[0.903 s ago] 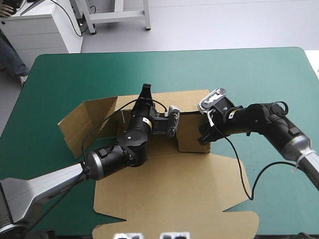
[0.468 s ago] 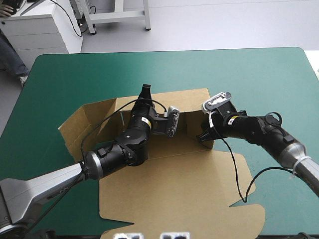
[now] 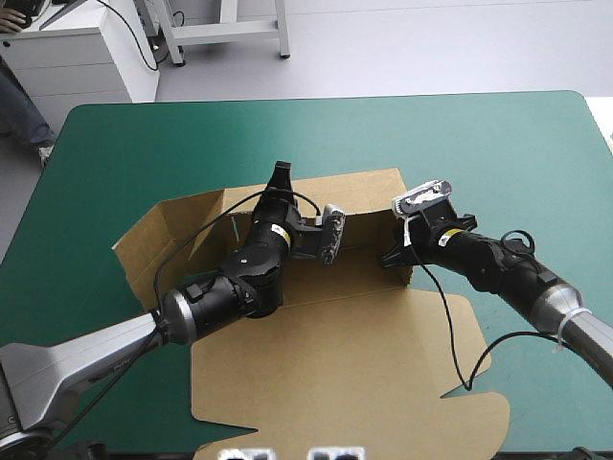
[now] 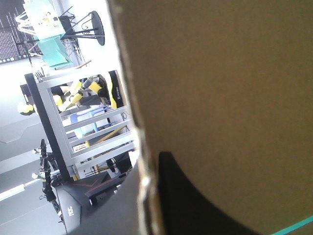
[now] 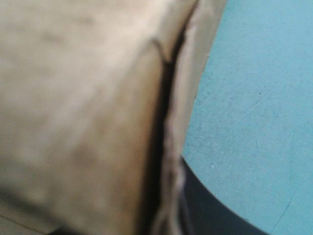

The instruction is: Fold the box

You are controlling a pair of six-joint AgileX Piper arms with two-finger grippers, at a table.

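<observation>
Finding: the box [image 3: 354, 273] lies mid-table, its far wall [image 3: 369, 192] raised and its lid panel [image 3: 335, 374] flat, reaching toward the near edge of the table [image 3: 479, 134].

The left gripper [image 3: 279, 175] is clamped on the far wall. In its wrist view the board edge runs past one black finger [image 4: 195, 205].

The right gripper [image 3: 388, 261] appears clamped on the right wall [image 3: 406, 259], though only one finger [image 5: 210, 205] shows beside the board.

Risk: if your two arms pull unevenly, the sheet may skid on the cover and the right wall may crease off its score or slip free.

Change noted: compared with the earlier pictures, the right wall has swung outward, the right gripper has closed further, and the lid panel has shifted rightward.
</observation>
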